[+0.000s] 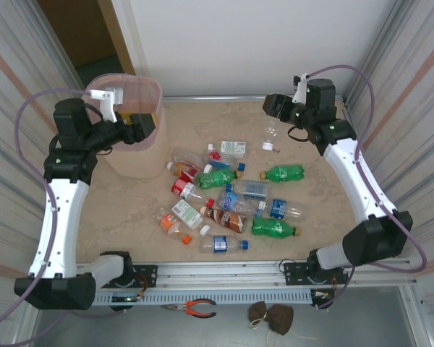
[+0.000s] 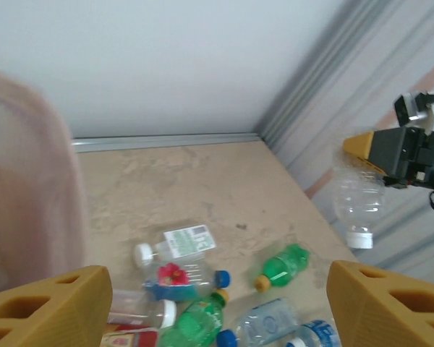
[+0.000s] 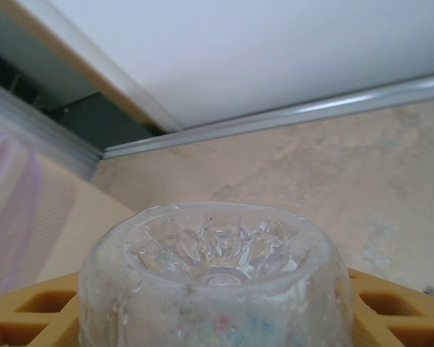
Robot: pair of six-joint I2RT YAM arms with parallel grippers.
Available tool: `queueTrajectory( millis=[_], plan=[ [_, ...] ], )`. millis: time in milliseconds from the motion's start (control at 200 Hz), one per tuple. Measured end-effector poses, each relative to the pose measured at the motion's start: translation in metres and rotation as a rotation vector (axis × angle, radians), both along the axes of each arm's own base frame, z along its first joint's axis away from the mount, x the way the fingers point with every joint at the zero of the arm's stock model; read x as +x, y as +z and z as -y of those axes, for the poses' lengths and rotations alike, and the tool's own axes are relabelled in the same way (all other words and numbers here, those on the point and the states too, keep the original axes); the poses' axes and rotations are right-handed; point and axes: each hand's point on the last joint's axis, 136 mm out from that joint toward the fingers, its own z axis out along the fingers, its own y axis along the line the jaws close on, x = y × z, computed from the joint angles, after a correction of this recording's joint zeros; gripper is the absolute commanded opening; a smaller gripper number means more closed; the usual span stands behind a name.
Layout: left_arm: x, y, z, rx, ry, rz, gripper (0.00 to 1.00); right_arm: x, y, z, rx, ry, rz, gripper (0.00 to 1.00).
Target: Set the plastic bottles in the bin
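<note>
While right jaws grip a clear plastic bottle (image 1: pixel 271 132), top view upper right, the pale pink ribbed bin (image 1: pixel 126 159) sits upper left. Left wrist: left jaws wide; bottle vertical, cap down, right edge. Right wrist: bin at left.

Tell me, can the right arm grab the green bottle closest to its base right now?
Probably not yet. The right gripper is shut on a clear bottle, so it has no room; the green bottle lies uncovered.
</note>
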Motion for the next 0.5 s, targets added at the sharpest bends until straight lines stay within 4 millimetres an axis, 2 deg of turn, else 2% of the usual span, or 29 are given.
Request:
queueTrajectory(
  millis=[261,311,501],
  plan=[
    [-0.015,0.013,0.059,-0.041,-0.233,0.095,0.78,-0.051,0.031,-0.047,-0.024,0.189,0.155,0.58],
    [-0.021,0.016,0.07,-0.05,-0.28,0.121,0.78,-0.061,0.039,-0.056,-0.021,0.228,0.196,0.54],
    [-0.057,0.032,0.119,-0.056,-0.478,0.24,0.83,-0.1,0.067,-0.083,0.007,0.358,0.373,0.47]
  ],
)
